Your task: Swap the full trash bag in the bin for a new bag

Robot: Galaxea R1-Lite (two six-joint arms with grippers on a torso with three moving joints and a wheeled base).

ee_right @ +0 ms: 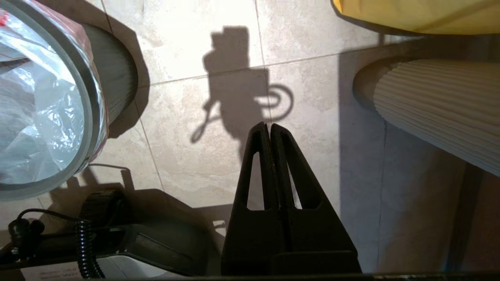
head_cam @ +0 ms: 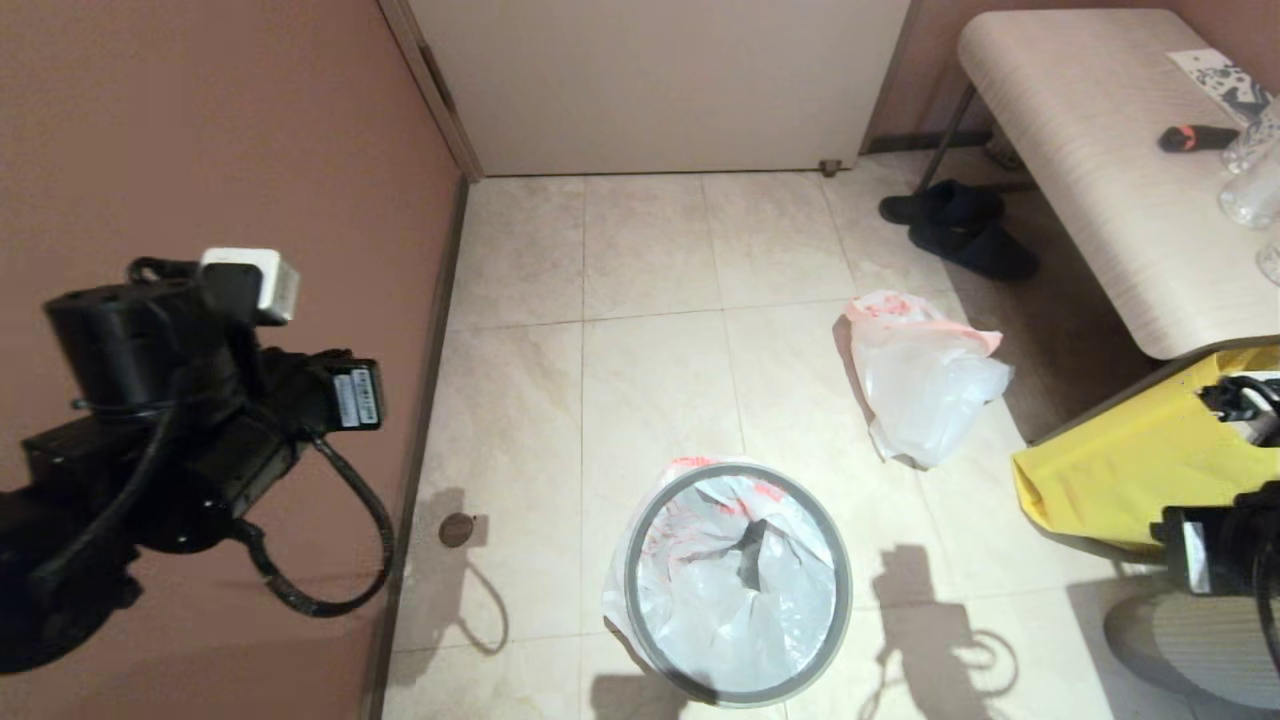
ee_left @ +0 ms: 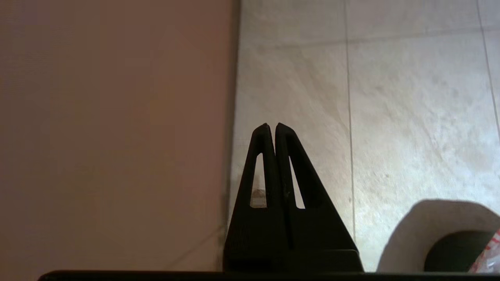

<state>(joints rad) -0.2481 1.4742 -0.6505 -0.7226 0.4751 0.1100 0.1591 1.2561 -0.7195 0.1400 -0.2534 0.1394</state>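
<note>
The bin [head_cam: 845, 585] stands on the tiled floor near the bottom middle, its grey hoop clamping a crumpled translucent bag [head_cam: 720, 600] with red print; something dark shows at the bag's centre. The old bag [head_cam: 925, 385], limp, white and pink-rimmed, lies on the floor beyond the bin to the right. My left gripper [ee_left: 272, 127] is shut and empty, hanging over the floor beside the brown wall, left of the bin. The right gripper [ee_right: 269, 127] is shut and empty too, over bare tile right of the bin's hoop [ee_right: 91, 101].
A brown wall [head_cam: 200, 130] runs along the left, with a door [head_cam: 650, 80] at the back. A bench [head_cam: 1100, 150] fills the right, with black slippers [head_cam: 960, 230] under it. A yellow bag [head_cam: 1120, 460] and a ribbed grey object [ee_right: 437, 105] sit at the right. A floor drain [head_cam: 456, 529] lies by the wall.
</note>
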